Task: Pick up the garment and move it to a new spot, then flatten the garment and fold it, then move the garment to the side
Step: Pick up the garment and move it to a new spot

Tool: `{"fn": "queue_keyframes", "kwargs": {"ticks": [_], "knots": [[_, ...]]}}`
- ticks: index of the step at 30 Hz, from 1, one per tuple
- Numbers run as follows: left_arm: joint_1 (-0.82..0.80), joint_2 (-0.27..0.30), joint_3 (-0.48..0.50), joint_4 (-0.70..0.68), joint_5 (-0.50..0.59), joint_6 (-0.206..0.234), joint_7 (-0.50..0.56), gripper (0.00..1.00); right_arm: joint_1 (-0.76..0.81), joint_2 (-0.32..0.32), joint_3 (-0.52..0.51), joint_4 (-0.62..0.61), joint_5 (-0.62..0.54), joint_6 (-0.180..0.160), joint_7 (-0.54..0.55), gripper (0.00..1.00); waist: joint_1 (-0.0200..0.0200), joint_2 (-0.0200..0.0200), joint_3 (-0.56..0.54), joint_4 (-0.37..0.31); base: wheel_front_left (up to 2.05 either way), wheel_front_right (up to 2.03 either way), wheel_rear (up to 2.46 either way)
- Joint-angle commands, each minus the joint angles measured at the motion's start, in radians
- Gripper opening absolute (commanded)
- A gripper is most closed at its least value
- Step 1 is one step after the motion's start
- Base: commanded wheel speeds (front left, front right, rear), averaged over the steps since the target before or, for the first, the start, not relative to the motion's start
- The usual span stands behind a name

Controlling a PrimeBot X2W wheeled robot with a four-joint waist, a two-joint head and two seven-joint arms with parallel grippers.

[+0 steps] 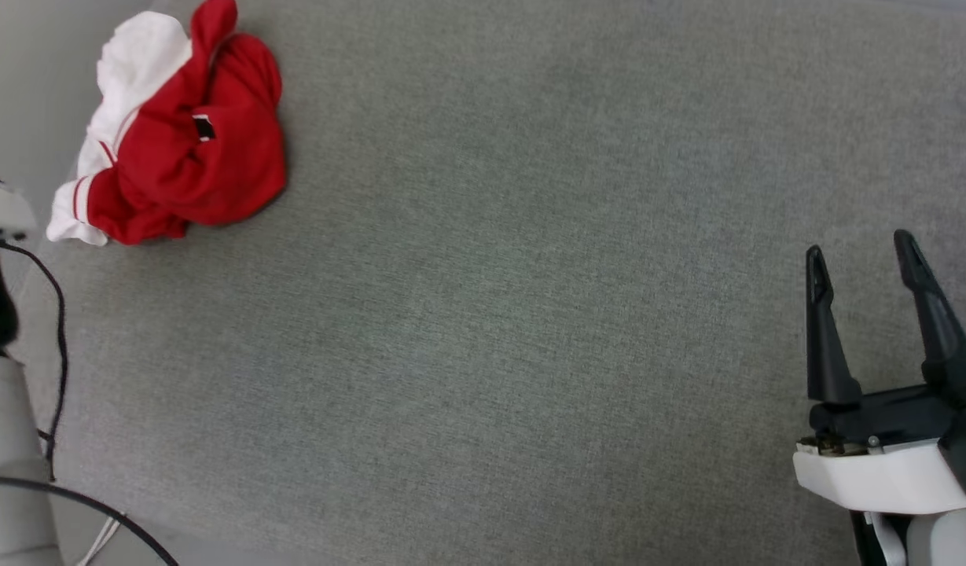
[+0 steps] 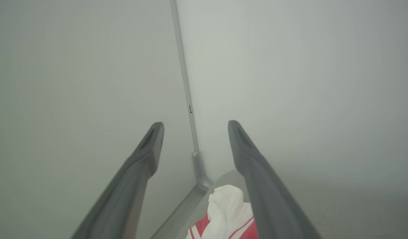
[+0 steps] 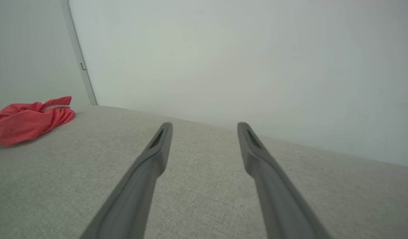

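At ten o'clock the garment lies bunched, so my left gripper, wide and empty like the right gripper, may pinch just one layer.

Soft even light, hazy wrist views

Head view: high, facing steeply down on grey surface; right gripper at lower right, garment far to its upper left. Right wrist view: low, looking past right gripper toward wall. Left wrist view: behind left gripper, close above garment, facing wall corner. Garment common to all three views.
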Motion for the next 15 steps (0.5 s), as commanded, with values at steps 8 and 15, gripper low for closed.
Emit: {"fn": "queue_keyframes", "kwargs": {"ticks": [8,15], "knots": [[-0.207,0.153,-0.022,0.234,-0.051,-0.049,0.05,1.0,-0.072,-0.001,0.011,-0.076,-0.022,0.0,-0.002,1.0,-0.0002,-0.0001,0.176,-0.056,0.0,0.0,0.0],[-0.302,0.261,-0.169,0.342,-0.208,-0.057,0.246,1.0,-0.099,-0.001,0.019,-0.117,-0.034,0.0,-0.002,1.0,-0.0002,-0.0001,0.219,-0.075,0.0,0.0,0.0]]}}
